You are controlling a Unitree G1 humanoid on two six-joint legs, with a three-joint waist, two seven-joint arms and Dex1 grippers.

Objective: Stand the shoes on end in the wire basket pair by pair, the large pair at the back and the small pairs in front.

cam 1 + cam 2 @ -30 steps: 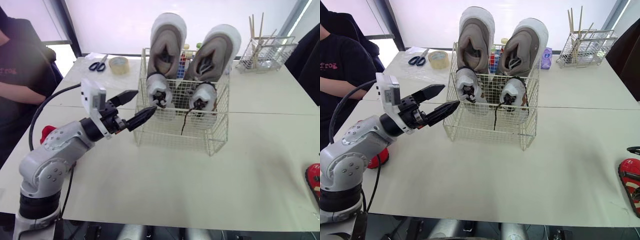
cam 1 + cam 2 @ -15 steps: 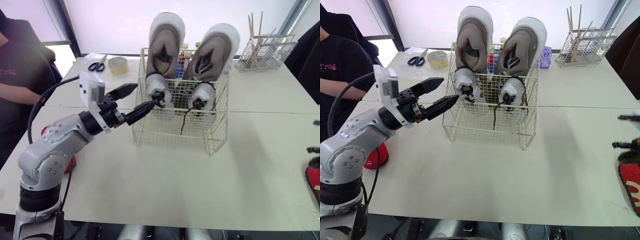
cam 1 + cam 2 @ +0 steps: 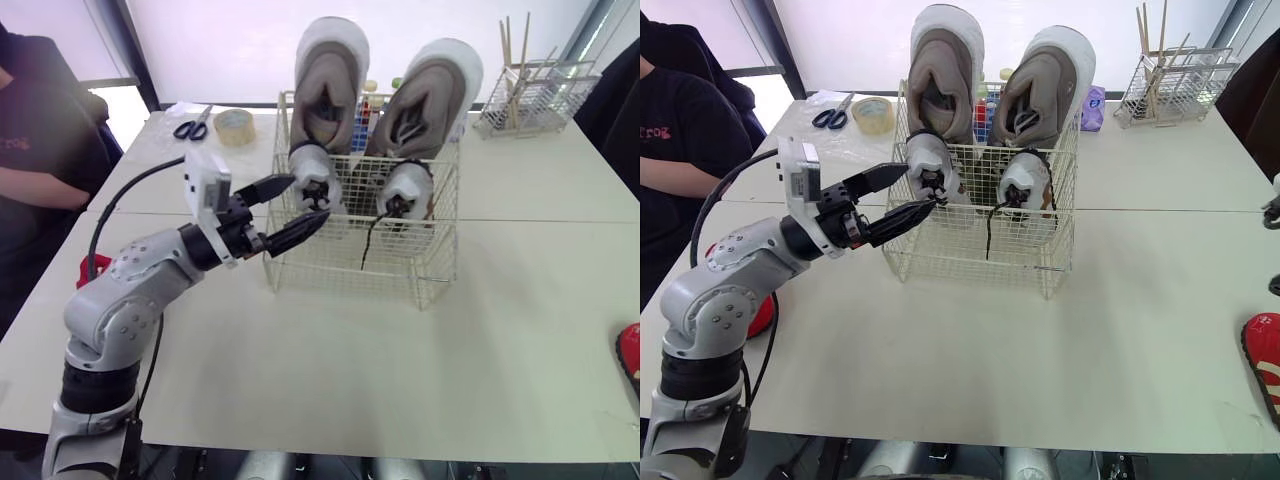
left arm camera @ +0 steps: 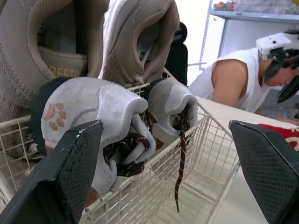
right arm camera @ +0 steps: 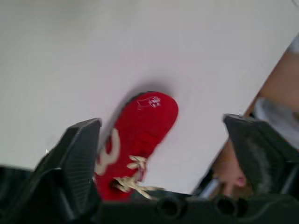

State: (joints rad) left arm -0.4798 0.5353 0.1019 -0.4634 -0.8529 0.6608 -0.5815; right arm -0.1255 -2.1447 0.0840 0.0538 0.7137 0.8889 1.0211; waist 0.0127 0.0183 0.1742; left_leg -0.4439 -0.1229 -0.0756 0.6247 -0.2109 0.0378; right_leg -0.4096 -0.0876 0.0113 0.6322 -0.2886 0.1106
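The wire basket (image 3: 340, 265) stands mid-table. Two large beige shoes (image 3: 328, 85) stand on end at its back, and two small grey shoes (image 3: 312, 180) with dark laces stand in front of them. My left gripper (image 3: 305, 198) is open at the basket's front left corner, its fingers either side of the nearer grey shoe (image 4: 93, 121) without touching it. A red shoe (image 3: 1262, 350) lies flat at the table's right edge. My right gripper (image 5: 161, 120) hovers open above this red shoe (image 5: 135, 140), holding nothing. A second red shoe (image 3: 760, 315) lies behind my left arm.
Scissors (image 3: 185, 128) and a tape roll (image 3: 233, 127) lie at the back left. A wire rack with wooden sticks (image 3: 535, 95) stands back right. A person (image 3: 40, 150) sits at the table's left side; another person (image 4: 233, 84) is beyond the right side.
My left gripper has barely moved at the basket's front left corner, staying open. My right gripper has opened and shifted toward the right edge above the red shoe.
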